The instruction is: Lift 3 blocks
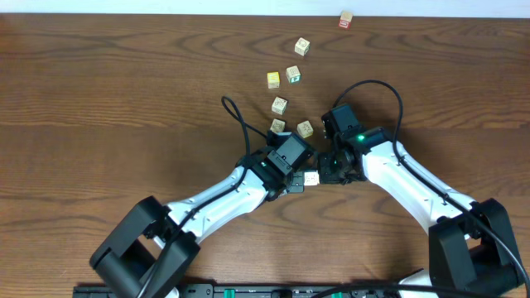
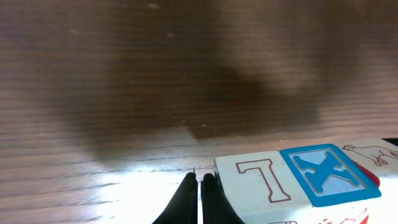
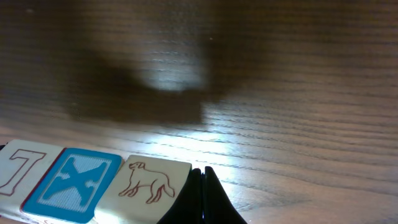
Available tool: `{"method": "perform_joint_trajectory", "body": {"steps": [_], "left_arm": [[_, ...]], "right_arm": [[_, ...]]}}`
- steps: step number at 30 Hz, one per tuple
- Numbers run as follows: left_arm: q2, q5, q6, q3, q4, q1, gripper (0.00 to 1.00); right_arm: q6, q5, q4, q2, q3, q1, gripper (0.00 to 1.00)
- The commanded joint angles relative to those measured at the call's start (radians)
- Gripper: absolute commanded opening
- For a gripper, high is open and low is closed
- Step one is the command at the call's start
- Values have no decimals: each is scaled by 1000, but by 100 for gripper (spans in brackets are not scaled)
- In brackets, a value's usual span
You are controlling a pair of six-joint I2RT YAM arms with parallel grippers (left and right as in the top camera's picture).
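Three pale blocks form a row squeezed end to end between my two grippers: one with a red 7 (image 2: 252,180), one with a blue X (image 2: 326,174) and one with a red dog outline (image 3: 149,180). My left gripper (image 2: 199,180) is shut, with the side of its fingers against the 7 block. My right gripper (image 3: 203,173) is shut too and leans against the dog block. From overhead only a bit of the row (image 1: 310,177) shows between the left gripper (image 1: 296,184) and the right gripper (image 1: 325,175). A dark shadow lies on the wood beyond the row.
Several loose cubes lie behind the grippers, among them pale ones (image 1: 279,105) (image 1: 305,128) (image 1: 302,46), a yellow-faced one (image 1: 273,79) and a red one (image 1: 345,20) at the far edge. Black cables (image 1: 236,116) loop over both arms.
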Motion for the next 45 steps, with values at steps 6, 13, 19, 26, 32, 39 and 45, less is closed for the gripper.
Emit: {"method": "perform_joint_trajectory", "body": {"steps": [6,13,19,26,32,39,45], "left_arm": [[17,188,-1,43,81,-67,7],[17,171,-1,34,91,-67,7],[18,144,0,-9,141,-67,7],[18,140,7,-64,206,-67,7],[18,74,48,-82,193,-67,7],[18,-52,62,-82,116,-65,8],[17,-60,98,-82,114,-50,8]], "right_arm": [[0,-248,37,6,19,50,1],[-3,-248,48,79,19,49,1],[-3,-248,80,156,19,49,1],[-3,-251,94,175,20,49,1],[-3,-227,90,175,20,47,1],[-48,-165,67,175,20,20,1],[-62,-84,45,175,20,-26,1]]}}
